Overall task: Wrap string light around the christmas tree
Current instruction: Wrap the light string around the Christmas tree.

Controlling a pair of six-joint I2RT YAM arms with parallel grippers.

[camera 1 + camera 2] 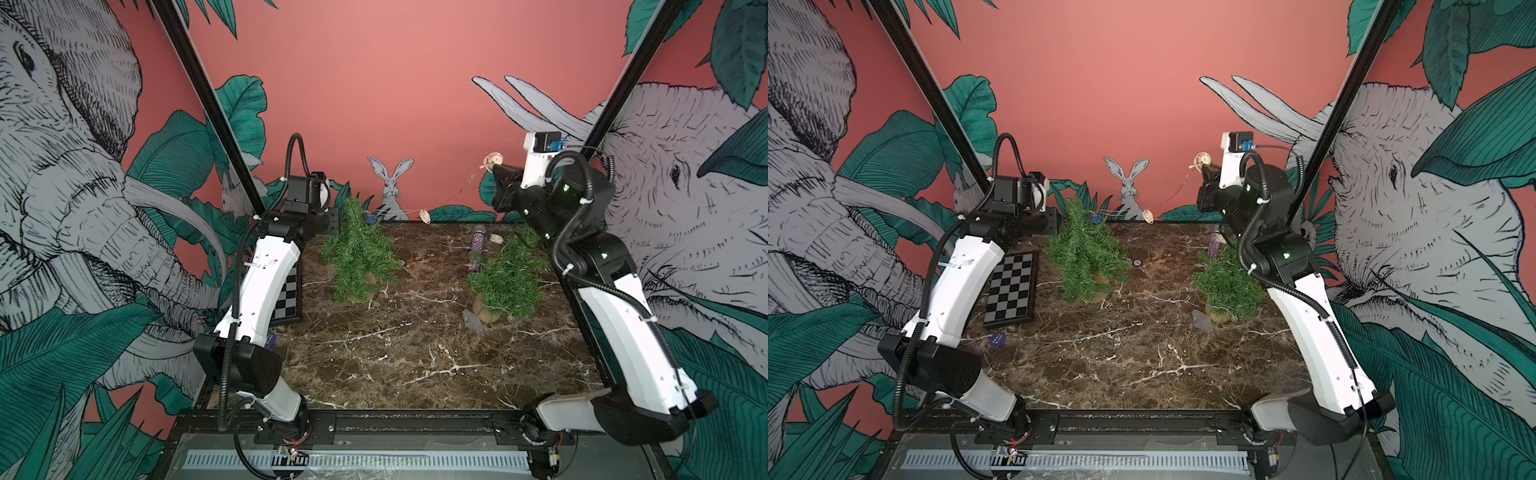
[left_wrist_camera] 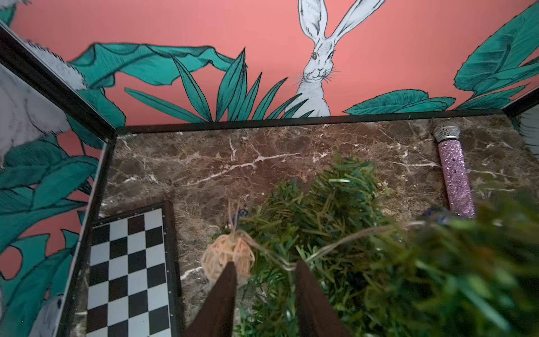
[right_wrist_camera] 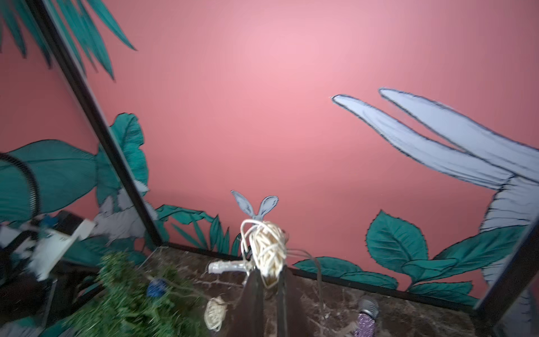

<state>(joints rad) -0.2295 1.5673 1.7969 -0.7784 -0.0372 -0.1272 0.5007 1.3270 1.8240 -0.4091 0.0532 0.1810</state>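
Observation:
Two small green christmas trees stand on the marble table. The left tree (image 1: 357, 253) (image 2: 320, 210) carries the string light: its thin wire (image 2: 364, 233) lies over the top branches beside a blue ball (image 1: 371, 218). My left gripper (image 2: 265, 262) (image 1: 332, 222) is at that treetop with its jaws apart. A wicker ball (image 2: 227, 256) hangs beside one fingertip and the wire crosses just past the tips. My right gripper (image 3: 269, 272) (image 1: 496, 166) is raised high at the back right, shut on another wicker ball (image 3: 267, 248). From it the wire sags to a third ball (image 1: 424, 216).
The second tree (image 1: 507, 278) stands below the right arm. A pink glitter microphone (image 1: 476, 249) (image 2: 456, 178) lies behind it. A chessboard (image 1: 1011, 286) (image 2: 128, 271) sits at the left edge, with a purple disc (image 1: 997, 340) in front of it. A grey card (image 1: 471, 321) lies by the second tree's base.

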